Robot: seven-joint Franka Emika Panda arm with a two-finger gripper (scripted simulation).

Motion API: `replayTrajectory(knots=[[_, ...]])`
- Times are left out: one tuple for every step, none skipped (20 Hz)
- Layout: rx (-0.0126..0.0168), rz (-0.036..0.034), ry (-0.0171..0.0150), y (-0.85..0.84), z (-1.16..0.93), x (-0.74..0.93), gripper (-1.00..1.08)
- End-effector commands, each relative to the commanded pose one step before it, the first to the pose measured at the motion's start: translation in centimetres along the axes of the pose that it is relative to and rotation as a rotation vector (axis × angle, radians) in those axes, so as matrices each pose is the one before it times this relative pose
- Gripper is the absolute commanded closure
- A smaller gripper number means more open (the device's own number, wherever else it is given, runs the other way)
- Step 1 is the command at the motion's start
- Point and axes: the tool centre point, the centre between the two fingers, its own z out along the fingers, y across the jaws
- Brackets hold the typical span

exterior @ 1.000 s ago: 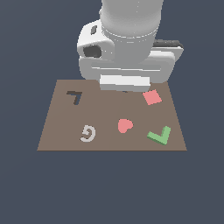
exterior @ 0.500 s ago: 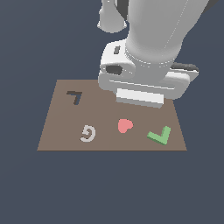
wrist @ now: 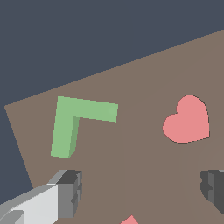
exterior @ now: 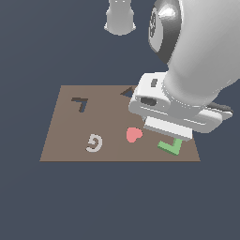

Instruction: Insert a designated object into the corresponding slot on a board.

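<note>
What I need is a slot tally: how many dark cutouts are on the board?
2. The L-shaped cutout sits far on the exterior view's left of the board; the triangular cutout at the far edge, partly behind the arm, which may hide more.

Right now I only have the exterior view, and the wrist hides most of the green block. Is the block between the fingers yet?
Observer: No. In the wrist view the green block lies flat on the board, fully visible and apart from both fingers.
Operator: Are the fingers open or shut?
Observer: Open. The gripper shows its two fingers spread wide, with nothing held between them.
Operator: Does the heart crowd the block?
Observer: No. The pink heart lies toward the other finger, with bare board between it and the block.
</note>
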Motion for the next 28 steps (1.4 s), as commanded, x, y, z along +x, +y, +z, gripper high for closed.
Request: replayTrajectory(knots=[[-0.00127, 0.03658, 0.00358, -1.304, 0.910, 0.630, -0.92], [-0.00043, 0.01196, 0.00091, -0.454, 0.312, 0.212, -0.92], [-0.00039, 0.01101, 0.00083, -0.420, 0.287, 0.196, -0.92], [-0.00035, 0.01011, 0.00076, -0.383, 0.262, 0.182, -0.92], [-0.00031, 0.00921, 0.00068, -0.347, 0.237, 0.170, -0.92], [-0.00028, 0.00829, 0.00060, -0.311, 0.212, 0.157, -0.92], [-0.00024, 0.00745, 0.00053, -0.279, 0.189, 0.145, -0.92], [-0.00021, 0.00668, 0.00047, -0.253, 0.169, 0.132, -0.92], [-0.00019, 0.00604, 0.00042, -0.224, 0.151, 0.121, -0.92], [-0.00017, 0.00533, 0.00037, -0.203, 0.135, 0.107, -0.92], [-0.00015, 0.00475, 0.00032, -0.176, 0.118, 0.096, -0.92], [-0.00013, 0.00413, 0.00028, -0.152, 0.102, 0.085, -0.92], [-0.00011, 0.00351, 0.00023, -0.130, 0.087, 0.073, -0.92], [-0.00009, 0.00292, 0.00019, -0.108, 0.072, 0.063, -0.92], [-0.00007, 0.00234, 0.00015, -0.086, 0.056, 0.053, -0.92], [-0.00005, 0.00176, 0.00010, -0.065, 0.041, 0.043, -0.92], [-0.00003, 0.00119, 0.00006, -0.043, 0.027, 0.034, -0.92], [-0.00001, 0.00069, 0.00002, -0.018, 0.012, 0.027, -0.92], [0.00000, 0.00000, 0.00000, -0.005, -0.004, 0.012, -0.92], [0.00003, -0.00048, -0.00009, 0.020, -0.016, 0.006, -0.92], [0.00000, 0.00000, 0.00000, 0.032, -0.012, 0.015, -0.92], [-0.00016, -0.00076, -0.00034, -0.024, 0.026, -0.055, -0.92], [0.00000, 0.00000, 0.00000, 0.000, 0.040, 0.001, -0.92], [0.00000, 0.00000, 0.00000, -0.001, 0.120, 0.002, -0.92], [0.00000, 0.00000, 0.00000, -0.002, 0.200, 0.002, -0.92], [0.00000, 0.00000, 0.00000, -0.002, 0.280, 0.002, -0.92], [0.00000, 0.00000, 0.00000, -0.001, 0.360, 0.001, -0.92], [0.00000, 0.00000, 0.00000, 0.000, 0.361, 0.000, -0.92]])
